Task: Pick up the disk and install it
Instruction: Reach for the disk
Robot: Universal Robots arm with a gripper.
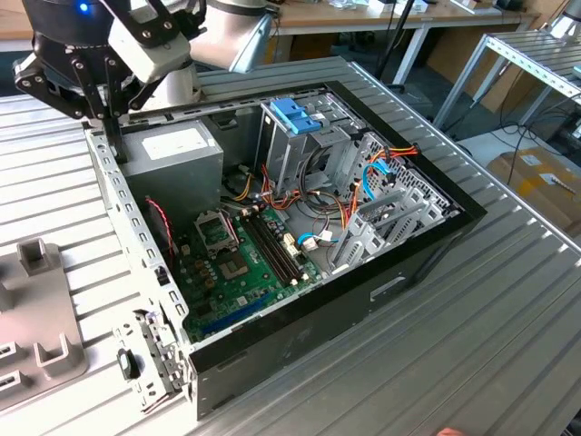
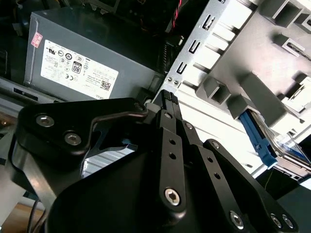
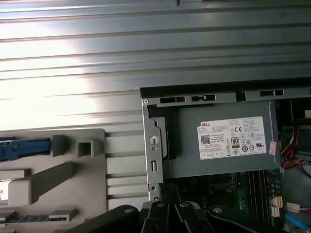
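Disk (image 2: pixel 274 145) is lying in the grey fixture (image 3: pixel 87 189), well apart from the gripper (image 1: pixel 111 136), which is hovering beside the power supply (image 2: pixel 82 63). Its jaws are shut, holding nothing. Judged: pickup is calling for squaring to the blue rail and clearing the fixture posts.

table (image 1: pixel 508 300): gleaming as ribbed bare metal
power supply (image 1: pixel 172 159): showing matt grey metal, paper label
disk (image 2: pixel 260 143): showing glossy blue plastic rail

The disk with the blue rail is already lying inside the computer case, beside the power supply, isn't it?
No, not inside. The disk with the blue rail is lying on the grey holder outside the computer case. The second wrist view shows it there.
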